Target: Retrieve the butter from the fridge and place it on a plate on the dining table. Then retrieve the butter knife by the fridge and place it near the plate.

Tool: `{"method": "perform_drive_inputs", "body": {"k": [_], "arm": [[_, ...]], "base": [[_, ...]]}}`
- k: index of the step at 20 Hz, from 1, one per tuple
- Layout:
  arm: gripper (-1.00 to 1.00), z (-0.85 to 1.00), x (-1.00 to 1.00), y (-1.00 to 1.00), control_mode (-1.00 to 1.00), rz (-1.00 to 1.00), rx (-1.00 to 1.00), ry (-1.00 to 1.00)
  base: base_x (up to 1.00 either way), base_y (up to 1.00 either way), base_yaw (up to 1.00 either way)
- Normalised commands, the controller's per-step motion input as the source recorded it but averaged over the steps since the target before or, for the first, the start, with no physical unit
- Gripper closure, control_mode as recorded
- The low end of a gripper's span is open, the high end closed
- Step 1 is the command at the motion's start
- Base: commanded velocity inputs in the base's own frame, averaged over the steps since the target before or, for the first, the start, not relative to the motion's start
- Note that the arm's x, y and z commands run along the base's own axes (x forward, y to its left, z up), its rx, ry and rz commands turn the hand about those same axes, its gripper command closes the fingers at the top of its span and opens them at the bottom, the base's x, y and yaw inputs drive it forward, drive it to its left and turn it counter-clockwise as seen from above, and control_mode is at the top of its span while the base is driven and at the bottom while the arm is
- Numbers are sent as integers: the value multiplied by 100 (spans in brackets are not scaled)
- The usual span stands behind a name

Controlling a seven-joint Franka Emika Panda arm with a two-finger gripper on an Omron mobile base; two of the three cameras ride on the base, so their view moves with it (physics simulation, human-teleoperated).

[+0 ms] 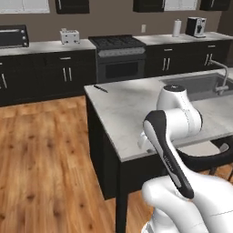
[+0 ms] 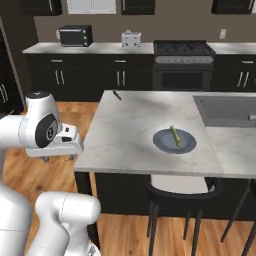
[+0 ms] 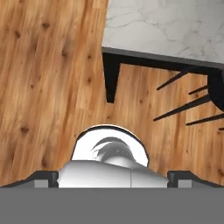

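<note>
The butter knife (image 2: 117, 94) lies on the far left corner of the marble desk (image 2: 130, 135), close to the desk's back edge; in the left base view it shows as a small dark sliver (image 1: 100, 88) on that same corner. It lies well apart from the plate. Further right, near the middle of the desk and towards its front edge, sits the round blue-grey plate (image 2: 186, 145), and the butter (image 2: 175, 135) rests on it as a slim yellowish stick lying across the plate's middle. Right of the plate, the inset sink (image 2: 227, 111) is cut into the desk top, with its tap (image 1: 222, 75) at the far right in the left base view. A dark chair (image 2: 180, 196) is tucked under the front edge of the desk below the plate.

The pincer (image 3: 113, 178) is off the desk's left front corner, over the wooden floor (image 3: 52, 87), pointing down past the black desk leg (image 3: 111, 78). Its fingertips (image 3: 46, 177) stand wide apart at the two lower corners of the hand view, released, with nothing between them.
</note>
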Motion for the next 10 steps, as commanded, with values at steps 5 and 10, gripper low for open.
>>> {"method": "perform_drive_inputs", "body": {"k": [5, 10], "arm": [[-100, 0, 0, 0, 100, 0, 0, 0], [-100, 0, 0, 0, 100, 0, 0, 0]], "base": [[0, 93, 17], [3, 100, 7]]}}
